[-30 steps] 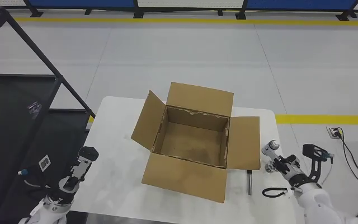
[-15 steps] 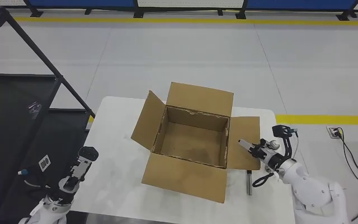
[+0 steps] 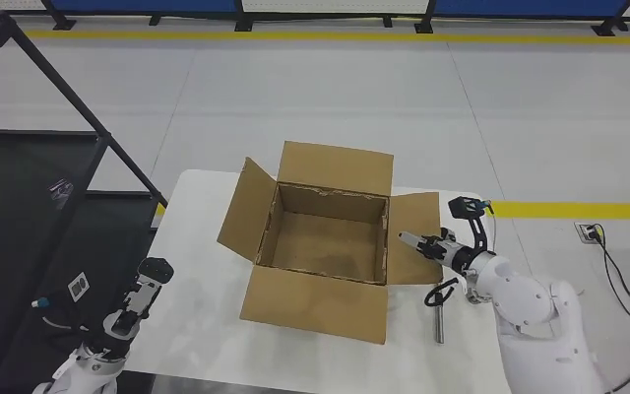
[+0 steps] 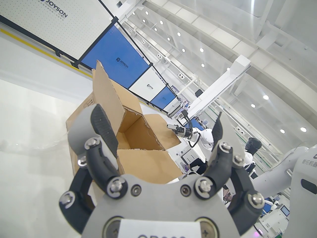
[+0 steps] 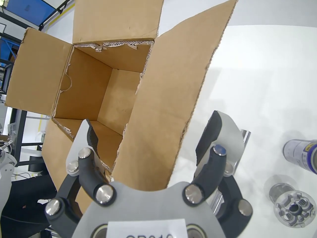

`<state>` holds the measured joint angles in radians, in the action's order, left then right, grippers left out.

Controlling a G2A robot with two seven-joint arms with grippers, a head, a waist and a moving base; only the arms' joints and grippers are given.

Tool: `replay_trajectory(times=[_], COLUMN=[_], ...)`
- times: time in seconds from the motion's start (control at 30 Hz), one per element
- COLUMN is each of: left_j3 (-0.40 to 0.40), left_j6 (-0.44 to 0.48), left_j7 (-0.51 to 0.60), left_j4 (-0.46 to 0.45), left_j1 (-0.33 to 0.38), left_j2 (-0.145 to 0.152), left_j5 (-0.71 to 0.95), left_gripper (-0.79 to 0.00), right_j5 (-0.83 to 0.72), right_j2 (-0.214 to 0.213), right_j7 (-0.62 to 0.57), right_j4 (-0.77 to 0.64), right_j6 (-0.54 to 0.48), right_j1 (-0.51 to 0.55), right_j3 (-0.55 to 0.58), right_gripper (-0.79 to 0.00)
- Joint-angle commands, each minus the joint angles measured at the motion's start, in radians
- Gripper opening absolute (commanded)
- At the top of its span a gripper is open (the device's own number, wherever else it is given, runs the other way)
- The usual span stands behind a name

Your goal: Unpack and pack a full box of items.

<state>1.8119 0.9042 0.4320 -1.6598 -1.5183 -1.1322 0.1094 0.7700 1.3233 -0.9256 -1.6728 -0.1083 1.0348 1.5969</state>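
The right end effector, spread wide, straddles the box at its side flap, pushing it to the left.

The left tool and right tool share silver screw-studded plates, black linkages and grey fingers with ribbed black pads; glossy white arms carry black cables.

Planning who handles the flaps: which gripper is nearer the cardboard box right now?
Right. The right gripper is over a side flap of the box; the left gripper sits apart from it, near the table's front corner.
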Motion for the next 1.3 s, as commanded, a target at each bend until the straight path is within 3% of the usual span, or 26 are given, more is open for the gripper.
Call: replay_trajectory(times=[0.0, 0.13, 0.33, 0.53, 0.8, 0.9, 1.07, 1.17, 1.27], left_j3=[0.000, 0.000, 0.000, 0.000, 0.000, 0.000, 0.000, 0.000, 0.000], left_j6=[0.000, 0.000, 0.000, 0.000, 0.000, 0.000, 0.000, 0.000, 0.000], left_j7=[0.000, 0.000, 0.000, 0.000, 0.000, 0.000, 0.000, 0.000, 0.000], left_j4=[0.000, 0.000, 0.000, 0.000, 0.000, 0.000, 0.000, 0.000, 0.000], left_j1=[0.000, 0.000, 0.000, 0.000, 0.000, 0.000, 0.000, 0.000, 0.000], left_j2=[0.000, 0.000, 0.000, 0.000, 0.000, 0.000, 0.000, 0.000, 0.000], left_j5=[0.000, 0.000, 0.000, 0.000, 0.000, 0.000, 0.000, 0.000, 0.000], left_gripper=[0.000, 0.000, 0.000, 0.000, 0.000, 0.000, 0.000, 0.000, 0.000], right_j5=[0.003, 0.023, 0.145, 0.308, 0.471, 0.482, 0.491, 0.500, 0.495], right_j2=[-0.003, -0.014, -0.029, -0.032, -0.022, -0.020, -0.019, -0.017, -0.017], right_j7=[0.024, 0.058, 0.129, 0.205, 0.207, 0.213, 0.186, 0.180, 0.178], right_j4=[-0.016, -0.105, -0.287, -0.342, -0.177, -0.115, -0.025, 0.005, 0.028], right_j6=[0.004, -0.035, -0.088, -0.078, 0.121, 0.137, 0.175, 0.199, 0.202], right_j1=[0.015, 0.106, 0.345, 0.519, 0.428, 0.383, 0.317, 0.296, 0.281], right_j3=[0.006, 0.045, 0.111, 0.081, -0.064, -0.087, -0.097, -0.106, -0.108], right_gripper=[0.000, 0.000, 0.000, 0.000, 0.000, -0.099, -0.151, -0.262, -0.317])
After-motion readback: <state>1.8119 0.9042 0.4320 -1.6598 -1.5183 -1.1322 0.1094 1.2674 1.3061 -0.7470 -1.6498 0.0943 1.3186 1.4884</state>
